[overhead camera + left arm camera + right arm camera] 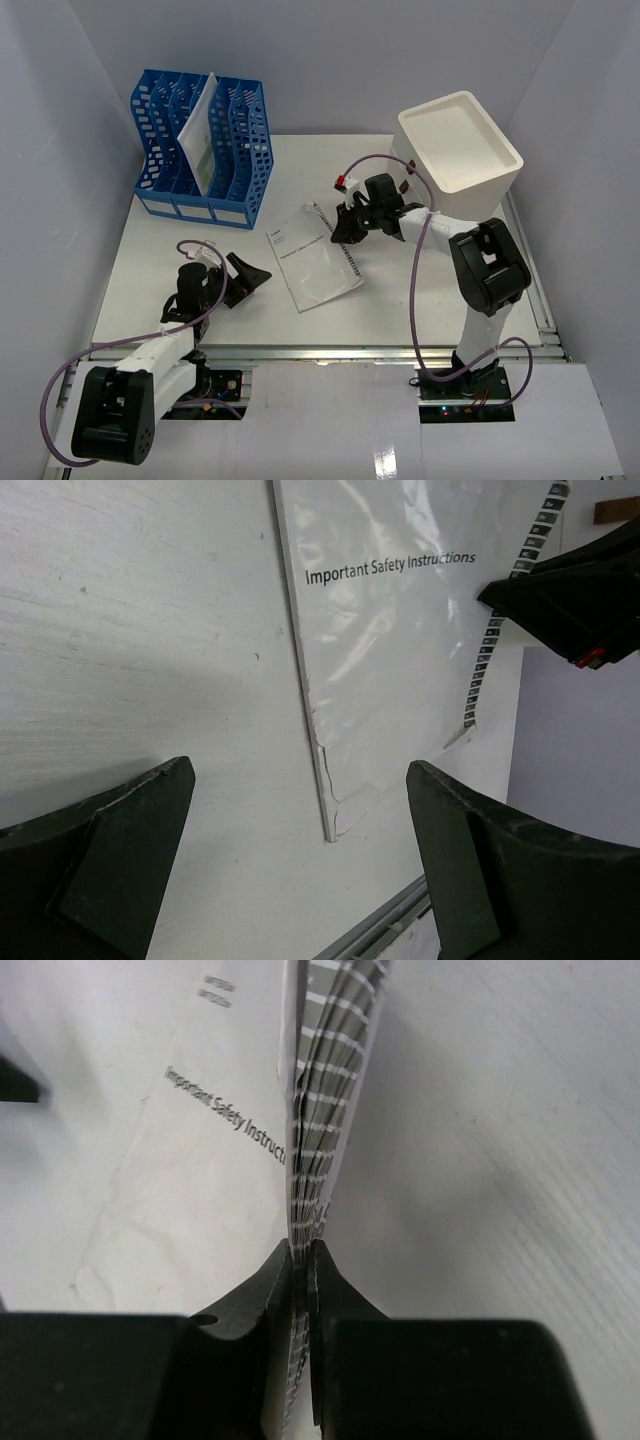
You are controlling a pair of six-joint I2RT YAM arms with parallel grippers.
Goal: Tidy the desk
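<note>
— White laminate: is that the desk?
— Yes. The large flat white rectangular desk [150,260] fills the middle of the overhead view. Pale grey walls stand on three sides, and a metal rail [330,350] runs along its near edge, where both arm bases sit.
— What is on it, starting from the left?
— At the far left corner a blue slotted plastic file rack [230,150] stands upright, with a white sheet of paper [203,130] leaning in one of its middle slots. Nearer the front, the left gripper [240,278] sits low over the desk. Its two dark fingers [120,850] are spread wide apart, with bare tabletop showing between them. Just to its right lies a white spiral-bound booklet [312,262] headed "Important Safety Instructions". It is cover up, and its near corner is creased.
— And the right side?
— The right gripper [345,222] reaches in to the middle of the booklet's right edge. Its own wrist view shows the jaws pinched tight on the wire-bound edge, which is seen edge-on between them with the pages fanning slightly. At the far right corner sits a cream rectangular box [460,145] with a sunken top, close behind the right arm.
</note>
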